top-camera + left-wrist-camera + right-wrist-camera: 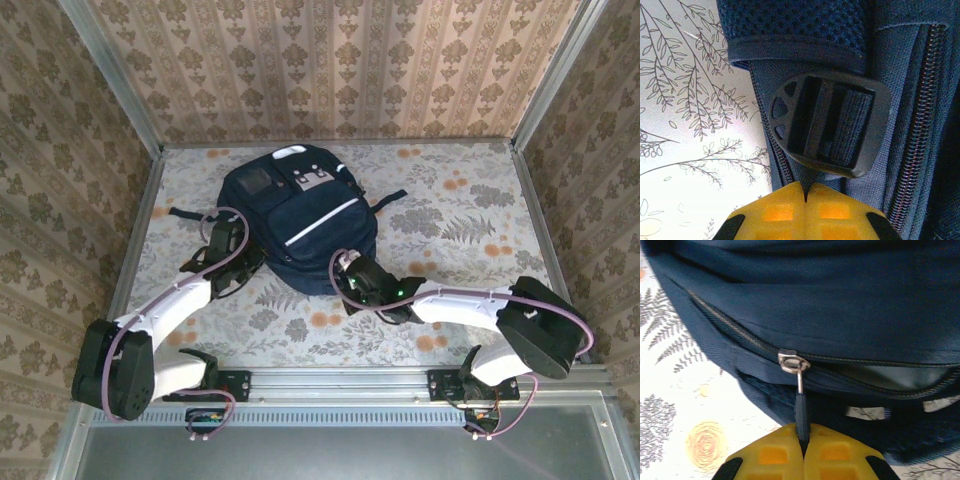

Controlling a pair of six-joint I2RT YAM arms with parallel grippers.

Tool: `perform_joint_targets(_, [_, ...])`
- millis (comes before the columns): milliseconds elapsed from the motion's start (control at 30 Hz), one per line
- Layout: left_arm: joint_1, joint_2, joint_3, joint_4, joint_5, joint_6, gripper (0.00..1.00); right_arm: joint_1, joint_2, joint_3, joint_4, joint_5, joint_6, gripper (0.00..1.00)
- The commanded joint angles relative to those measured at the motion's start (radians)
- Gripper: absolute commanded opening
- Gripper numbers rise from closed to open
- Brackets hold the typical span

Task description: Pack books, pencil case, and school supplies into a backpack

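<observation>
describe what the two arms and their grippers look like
Both the left arm and right arm have white links, bulky black joints and a looping purple cable. The left gripper and right gripper are yellow-orange with recessed squares and black corners.

Backpack [300, 220] is matt woven cloth, buckle [830, 125] smooth plastic, zipper slider [791, 361] shiny metal.

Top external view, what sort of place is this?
Probably a robot test booth, not a real room: wallpapered panels in a metal frame, a floral-covered table, and two arms bolted to its near edge.
</observation>
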Motion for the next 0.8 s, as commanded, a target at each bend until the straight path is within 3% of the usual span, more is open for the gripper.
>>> perform_joint_targets(0, [0.041, -0.015, 0.022, -0.06, -0.076, 0.052, 0.0, -0.065, -0.018, -0.044, -0.07, 0.031, -0.007, 0.0])
perform_joint_targets(133, [0.069, -0.019, 0.05, -0.116, -0.072, 0.095, 0.0, -0.081, -0.013, -0.05, -0.004, -0.003, -0.038, 0.0])
perform_joint_targets(233, [0.1, -0.021, 0.098, -0.179, -0.077, 0.175, 0.0, -0.081, 0.01, -0.046, 0.092, -0.101, -0.071, 0.0])
perform_joint_targets(367, [0.125, 0.001, 0.217, -0.354, -0.163, 0.262, 0.01, -0.06, 0.085, 0.008, 0.207, -0.222, -0.089, 0.0])
perform_joint_targets(467, [0.135, -0.027, 0.234, -0.406, -0.173, 0.251, 0.3, -0.005, 0.158, 0.101, 0.183, -0.221, -0.113, 0.0])
perform_joint_targets(533, [0.135, -0.059, 0.227, -0.426, -0.156, 0.235, 0.39, 0.025, 0.2, 0.162, 0.15, -0.212, -0.127, 0.0])
perform_joint_targets(767, [0.103, -0.15, 0.129, -0.416, 0.023, 0.133, 0.43, 0.045, 0.282, 0.227, 0.191, -0.245, -0.069, 0.0])
